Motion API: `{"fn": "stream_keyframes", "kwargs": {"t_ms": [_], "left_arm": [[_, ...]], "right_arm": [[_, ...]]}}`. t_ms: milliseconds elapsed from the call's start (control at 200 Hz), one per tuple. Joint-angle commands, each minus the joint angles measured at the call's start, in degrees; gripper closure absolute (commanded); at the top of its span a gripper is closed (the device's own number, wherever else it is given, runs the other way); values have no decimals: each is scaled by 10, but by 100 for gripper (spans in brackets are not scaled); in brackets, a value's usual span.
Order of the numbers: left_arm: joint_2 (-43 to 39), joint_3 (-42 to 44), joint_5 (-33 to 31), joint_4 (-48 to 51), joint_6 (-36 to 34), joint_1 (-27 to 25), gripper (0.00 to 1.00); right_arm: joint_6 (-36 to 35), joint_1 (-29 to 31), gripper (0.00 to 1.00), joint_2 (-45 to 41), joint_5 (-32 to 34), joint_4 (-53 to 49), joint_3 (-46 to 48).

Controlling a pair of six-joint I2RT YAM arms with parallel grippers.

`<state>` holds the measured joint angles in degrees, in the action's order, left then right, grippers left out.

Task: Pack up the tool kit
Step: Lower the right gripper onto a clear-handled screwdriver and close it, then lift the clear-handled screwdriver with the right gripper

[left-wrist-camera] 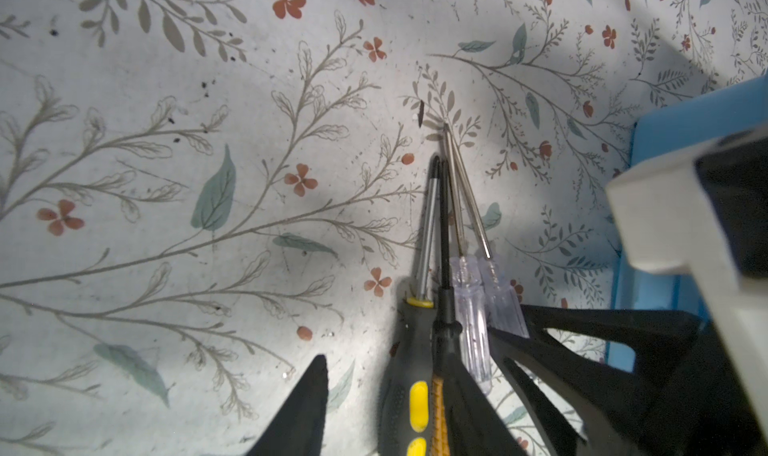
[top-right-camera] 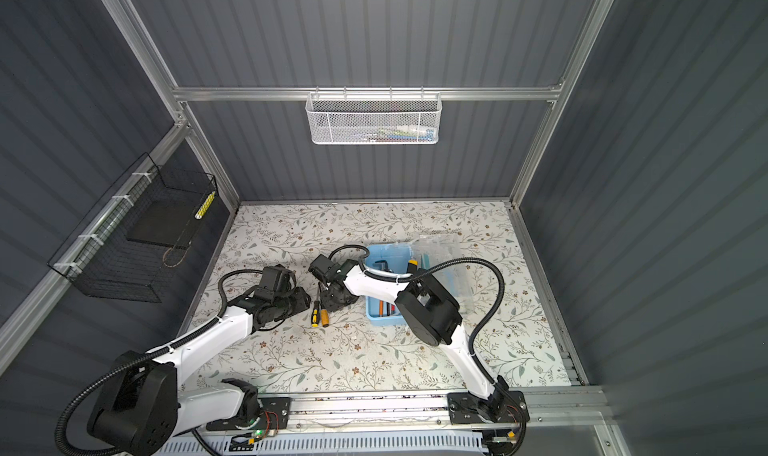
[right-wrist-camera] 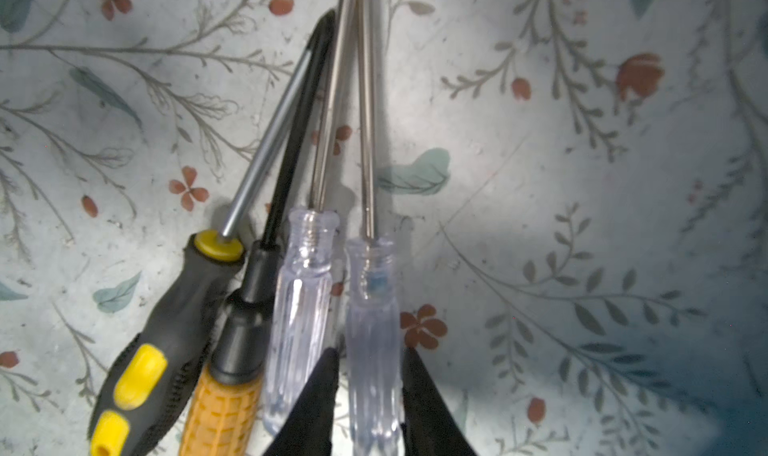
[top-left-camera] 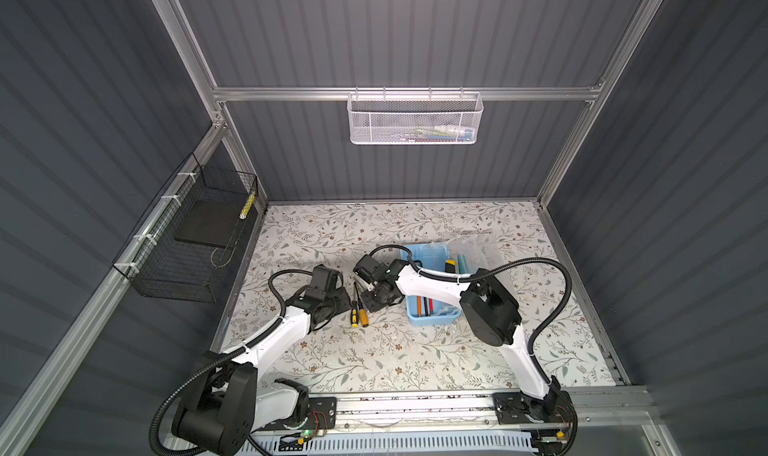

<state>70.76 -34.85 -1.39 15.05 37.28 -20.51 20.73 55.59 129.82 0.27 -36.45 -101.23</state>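
Note:
The tool kit's light-blue box (top-left-camera: pixel 432 317) (top-right-camera: pixel 384 319) stands open on the floral table, right of centre, with its clear lid (top-left-camera: pixel 469 246) behind it. Left of the box lie several screwdrivers (top-left-camera: pixel 358 308) (top-right-camera: pixel 319 312), side by side. My left gripper (left-wrist-camera: pixel 386 358) (top-left-camera: pixel 340 303) is open, straddling the black-yellow handle (left-wrist-camera: pixel 405 371) and the orange one (right-wrist-camera: pixel 226 408). A gap shows beside one finger (left-wrist-camera: pixel 307 400). My right gripper (right-wrist-camera: pixel 370 352) (top-left-camera: pixel 368 304) is closing on a clear-handled screwdriver (right-wrist-camera: pixel 372 308) that rests on the table. A second clear-handled screwdriver (right-wrist-camera: pixel 299 308) lies just outside its jaws.
A yellow-black utility knife (top-left-camera: pixel 450 264) and other small tools lie in the box. My right forearm crosses over the box. A white mesh basket (top-left-camera: pixel 413 119) hangs on the back wall. A black wire basket (top-left-camera: pixel 187 242) hangs on the left wall.

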Motion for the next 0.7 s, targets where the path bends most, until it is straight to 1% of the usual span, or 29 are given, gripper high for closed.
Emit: {"fn": "stream_keyframes", "kwargs": {"t_ms": [0, 415, 600, 695], "left_arm": [[4, 7, 8, -4, 2, 4, 54], [11, 8, 12, -12, 2, 4, 54], [10, 7, 9, -13, 0, 4, 54], [9, 6, 7, -12, -2, 4, 54]], "right_arm": [[-4, -3, 71, 8, 8, -15, -16], [-2, -4, 73, 21, 2, -18, -16], [-3, -5, 79, 27, 2, -22, -16], [-1, -6, 84, 26, 1, -25, -15]]}}
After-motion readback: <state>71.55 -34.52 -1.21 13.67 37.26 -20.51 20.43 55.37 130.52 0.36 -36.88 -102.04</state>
